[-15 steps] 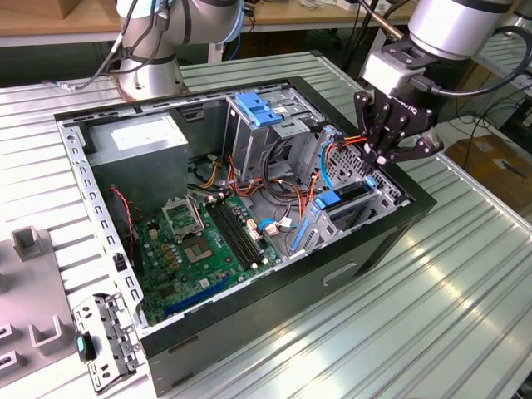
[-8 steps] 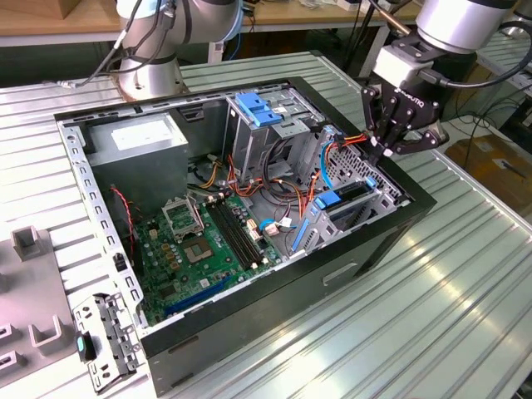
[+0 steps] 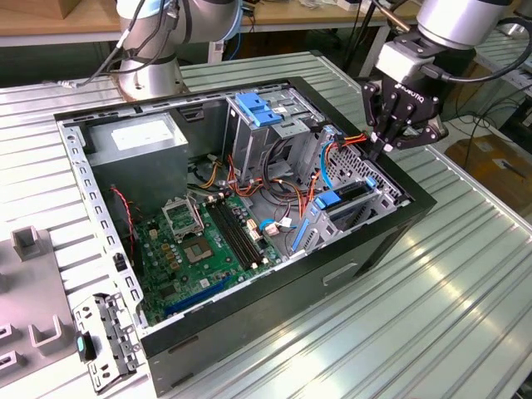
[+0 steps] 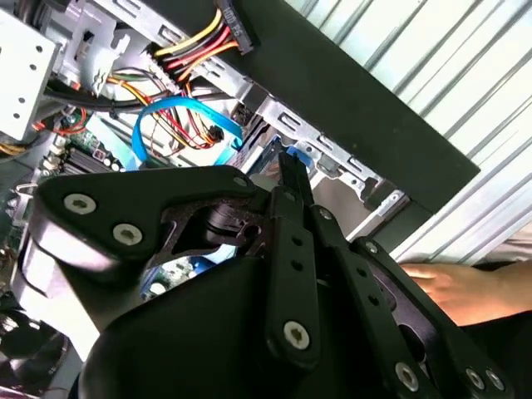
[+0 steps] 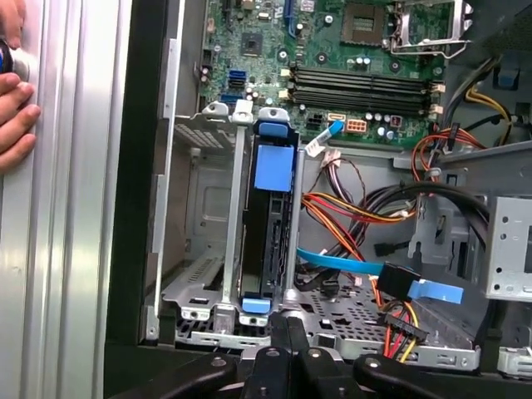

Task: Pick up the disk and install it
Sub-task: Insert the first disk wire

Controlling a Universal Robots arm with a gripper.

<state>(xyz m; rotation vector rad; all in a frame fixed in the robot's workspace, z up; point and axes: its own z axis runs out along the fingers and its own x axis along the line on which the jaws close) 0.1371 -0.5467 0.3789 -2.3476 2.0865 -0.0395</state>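
Pincer (image 3: 384, 150): narrow, its fingertips drawn together with nothing between them. In the exterior view it hangs over the case's rim, at 2 o'clock from the case's middle.
Disk (image 5: 273, 174): stands on edge in the low metal bay inside the case, with its blue rails facing up. In the exterior view it is at 7 o'clock from the pincer and apart from it. In the first wrist view the fingertips point at the near end of the bay.
Case (image 3: 366, 249): black, open on top, lying on the ribbed metal desk (image 3: 465, 274).
Board (image 3: 199, 241): green, on the case floor, at 9 o'clock from the disk in the exterior view.
Cage (image 3: 249, 141): tall, metal, topped by a blue bracket, at 10 o'clock from the disk in the exterior view.
Cables: a flat blue cable (image 5: 349, 264) and red, orange and yellow wires run beside the bay.
Hand (image 5: 15, 108): a person's, resting on the desk outside the case wall.
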